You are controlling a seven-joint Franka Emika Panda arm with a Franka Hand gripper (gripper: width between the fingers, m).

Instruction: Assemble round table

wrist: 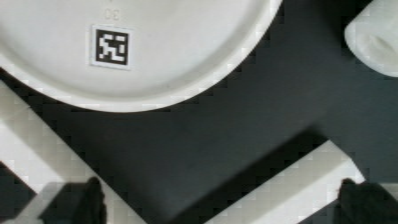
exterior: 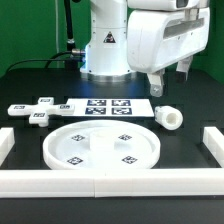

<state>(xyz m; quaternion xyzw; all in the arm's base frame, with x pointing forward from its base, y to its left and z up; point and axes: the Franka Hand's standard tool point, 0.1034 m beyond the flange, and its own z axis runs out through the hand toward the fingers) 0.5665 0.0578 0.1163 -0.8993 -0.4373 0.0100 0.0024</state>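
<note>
- Gripper [exterior: 170, 80]: hanging over the black table [exterior: 195, 100], at 12 o'clock from the post in the exterior view. Its fingers [wrist: 71, 200] are standing spread apart, with nothing between them.
- Disc [exterior: 101, 147]: lying flat at the middle of the table, rim up, at 6 o'clock from the marker board. It is showing four small black-and-white square tags; the wrist view is catching one tag [wrist: 114, 46]. The tags are carrying patterns only, no readable words.
- Post [exterior: 170, 117]: lying on its side at about 2 o'clock from the disc, apart from it.
- Cross piece [exterior: 35, 108]: lying flat at 10 o'clock from the disc, just beside the marker board's end.
- Marker board [exterior: 108, 106]: lying flat with large tags facing up.
- Rails [exterior: 110, 181]: bordering the table at 3, 6 and 9 o'clock.
- Robot base [exterior: 105, 50]: standing at 12 o'clock, bearing a small triangular sign [exterior: 107, 38] too small to read.
</note>
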